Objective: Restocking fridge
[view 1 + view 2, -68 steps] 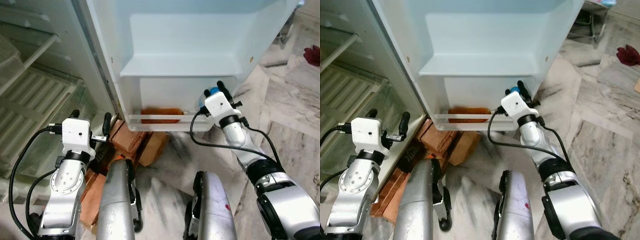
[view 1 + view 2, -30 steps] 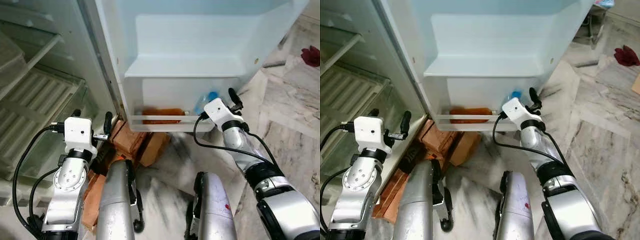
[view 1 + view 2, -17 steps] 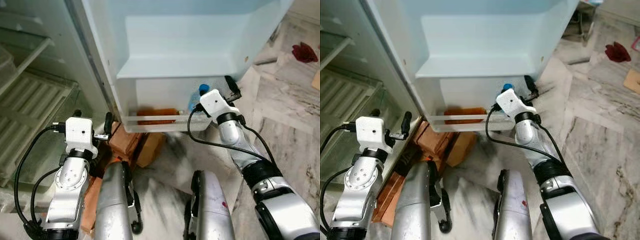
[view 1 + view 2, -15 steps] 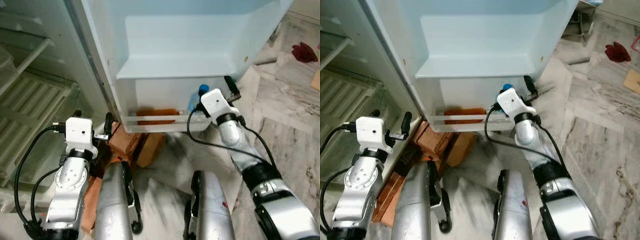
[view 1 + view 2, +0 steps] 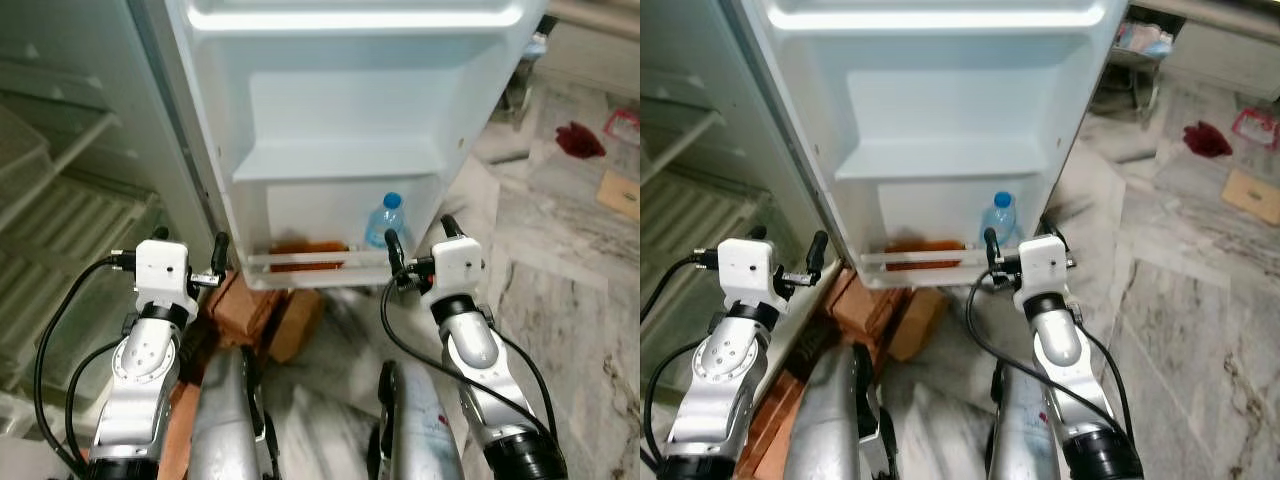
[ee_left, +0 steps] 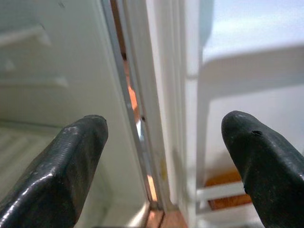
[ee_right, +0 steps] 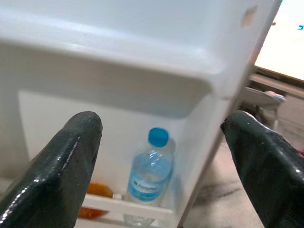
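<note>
A clear water bottle [image 5: 385, 220] with a blue cap stands upright at the right end of the fridge door's lowest bin [image 5: 300, 262], behind its white rail. An orange item [image 5: 305, 250] lies in the same bin to the bottle's left. My right gripper [image 5: 418, 240] is open, just in front of the bin and apart from the bottle, which shows between its fingers [image 7: 61, 161] in the right wrist view. My left gripper [image 5: 190, 242] is open and holds nothing, level with the door's hinge edge [image 6: 142, 118].
The open fridge body with glass shelves [image 5: 60, 200] is at my left. Reddish bricks [image 5: 250, 300] lie on the floor under the door. Marble floor stretches right, with a red cloth [image 5: 578, 138] and a cardboard piece [image 5: 620, 190].
My right gripper let go of the bottle, which now stands in the door bin, and drew back toward me. The camera has risen and shows more of the door.
</note>
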`<state>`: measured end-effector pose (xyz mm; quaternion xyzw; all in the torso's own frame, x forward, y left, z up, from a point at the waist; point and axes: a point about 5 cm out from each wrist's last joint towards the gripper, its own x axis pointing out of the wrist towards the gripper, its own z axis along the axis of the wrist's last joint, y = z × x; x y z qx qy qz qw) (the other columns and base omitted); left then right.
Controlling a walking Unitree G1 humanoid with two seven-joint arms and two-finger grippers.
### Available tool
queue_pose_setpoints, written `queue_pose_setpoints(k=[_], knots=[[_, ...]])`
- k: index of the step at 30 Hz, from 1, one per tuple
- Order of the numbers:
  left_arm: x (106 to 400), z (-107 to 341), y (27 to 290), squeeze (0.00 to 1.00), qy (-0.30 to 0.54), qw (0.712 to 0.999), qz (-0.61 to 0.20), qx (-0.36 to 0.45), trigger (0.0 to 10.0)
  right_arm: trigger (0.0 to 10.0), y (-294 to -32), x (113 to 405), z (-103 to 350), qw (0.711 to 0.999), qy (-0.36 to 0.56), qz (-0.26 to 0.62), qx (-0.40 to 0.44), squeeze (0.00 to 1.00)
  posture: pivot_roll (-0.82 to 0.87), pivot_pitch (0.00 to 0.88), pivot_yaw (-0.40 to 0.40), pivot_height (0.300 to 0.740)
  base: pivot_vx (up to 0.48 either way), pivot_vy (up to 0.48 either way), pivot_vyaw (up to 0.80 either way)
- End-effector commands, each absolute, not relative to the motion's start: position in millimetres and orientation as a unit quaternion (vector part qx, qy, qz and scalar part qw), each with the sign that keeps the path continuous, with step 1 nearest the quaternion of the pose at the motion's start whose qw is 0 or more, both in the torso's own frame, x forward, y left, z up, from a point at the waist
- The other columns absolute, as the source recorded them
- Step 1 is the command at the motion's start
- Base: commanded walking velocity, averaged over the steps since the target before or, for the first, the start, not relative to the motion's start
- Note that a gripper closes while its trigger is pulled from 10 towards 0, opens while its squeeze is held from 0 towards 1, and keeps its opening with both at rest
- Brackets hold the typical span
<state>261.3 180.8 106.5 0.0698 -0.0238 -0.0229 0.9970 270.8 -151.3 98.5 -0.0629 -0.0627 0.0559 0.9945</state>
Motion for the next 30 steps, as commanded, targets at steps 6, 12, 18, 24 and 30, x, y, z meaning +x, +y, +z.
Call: queue_pose_setpoints(k=[6, 12, 18, 24, 30], knots=[[271, 106, 177, 0.0, -0.031, 0.996, -0.032, 0.076, 10.0, 10.0, -150, 269, 116, 0.995, -0.081, 0.047, -0.025, 0.0, 0.03, 0.0, -0.003, 0.609, 0.0, 0.0, 0.0], [268, 100, 177, 0.0, -0.025, 0.997, -0.027, 0.074, 10.0, 10.0, -150, 268, 117, 0.996, -0.072, 0.049, -0.014, 0.0, 0.01, 0.0, 0.001, 0.649, 0.0, 0.0, 0.0], [273, 103, 169, 0.0, -0.033, 0.996, -0.035, 0.071, 10.0, 10.0, -150, 275, 121, 0.996, -0.076, 0.042, -0.009, 0.0, 0.02, 0.0, 0.002, 0.689, 0.0, 0.0, 0.0], [279, 105, 169, 0.0, -0.039, 0.996, -0.035, 0.076, 10.0, 10.0, -149, 279, 122, 0.996, -0.075, 0.043, -0.005, 0.0, 0.01, 0.0, 0.006, 0.734, 0.0, 0.0, 0.0], [283, 106, 171, 0.0, -0.042, 0.995, -0.031, 0.081, 10.0, 10.0, -155, 279, 121, 0.997, -0.071, 0.032, -0.003, 0.0, 0.01, 0.0, 0.01, 0.74, 0.0, 0.0, 0.0]])
